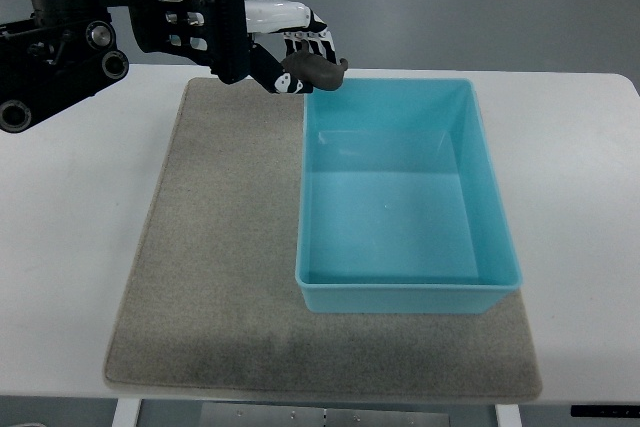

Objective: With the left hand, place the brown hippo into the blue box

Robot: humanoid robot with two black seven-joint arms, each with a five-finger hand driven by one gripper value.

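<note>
While my left hand (285, 57) hangs just off the far left corner of the blue box (405, 192), its fingers (312, 45) are clenched around the brown hippo (315, 72), which sits dark and small in the grasp, right at the box's rim but, as far as I can judge from this steep view, not yet over the open interior. That box is empty, resting on the grey mat (220, 247) that covers the white counter (70, 247), with its right side close to the mat's edge. My right hand does not show anywhere.

What worries me is the release point. If I let go now, I think the hippo could strike the box's rim and tumble outward onto the mat beside the box's left wall, so the hand needs to travel further in over the box floor first. I also cannot tell height from this angle, so coming down too early might knock the fingers or the toy against the box's corner and shove the light box along the mat.
</note>
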